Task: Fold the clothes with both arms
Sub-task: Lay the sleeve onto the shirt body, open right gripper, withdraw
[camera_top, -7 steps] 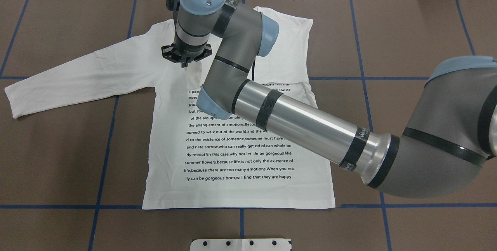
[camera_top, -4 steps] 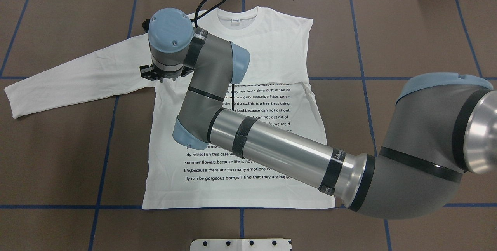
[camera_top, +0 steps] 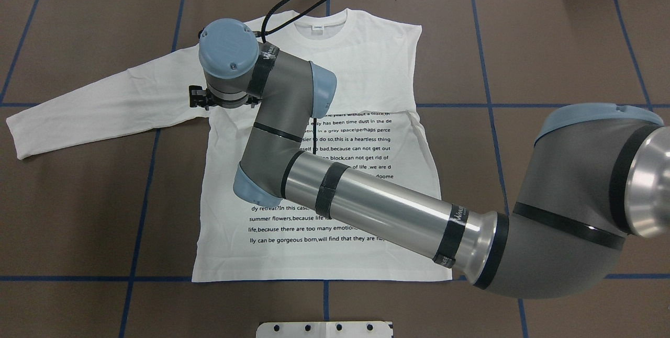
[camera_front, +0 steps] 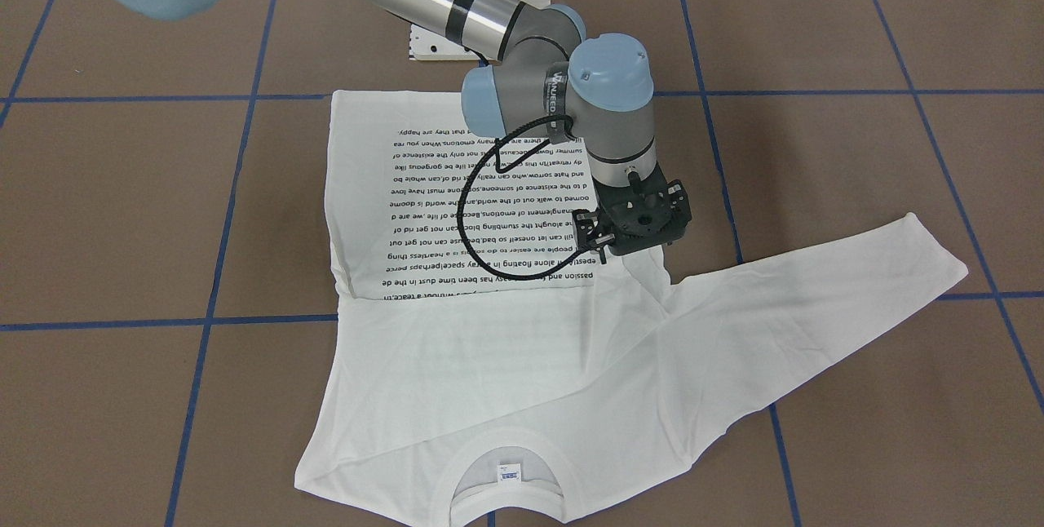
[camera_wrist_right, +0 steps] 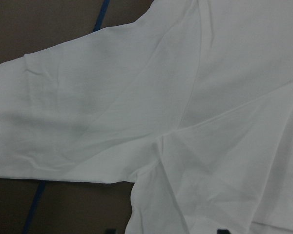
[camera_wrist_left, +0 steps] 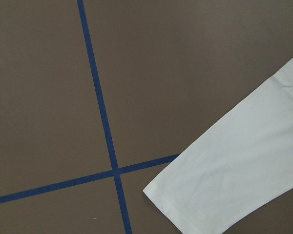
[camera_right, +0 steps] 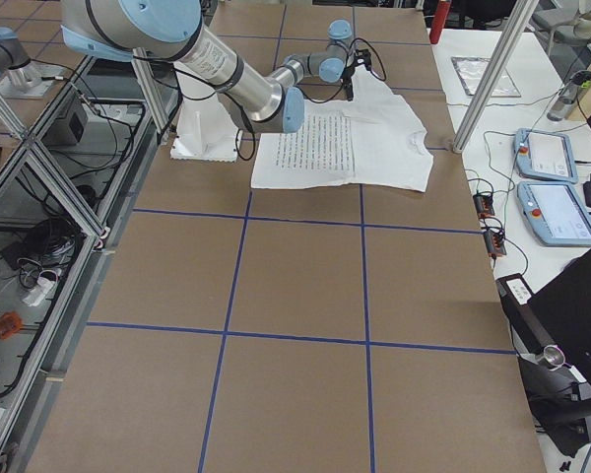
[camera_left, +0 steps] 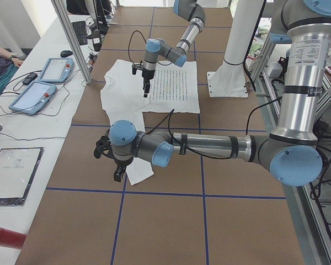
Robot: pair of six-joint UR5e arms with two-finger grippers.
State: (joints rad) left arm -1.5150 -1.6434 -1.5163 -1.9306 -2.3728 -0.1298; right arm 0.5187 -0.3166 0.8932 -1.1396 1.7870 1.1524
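R gripper [camera_front: 630, 233] shifted from chest to shirt [camera_top: 366, 66] armpit.

Overhead and front-facing cameras face each other, sharing the T-shirt [camera_top: 377, 66].

A robotics lab: two robot arms [camera_left: 209, 146] at a brown desk [camera_right: 295, 394] gridded with blue tape [camera_right: 364, 286], aluminium framing [camera_right: 492, 74], and what look like teach pendants [camera_right: 544, 155] alongside.

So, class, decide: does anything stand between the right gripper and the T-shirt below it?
Nothing visible does. The right gripper hangs directly over the T-shirt at the armpit of its spread sleeve, with only bare fabric beneath.
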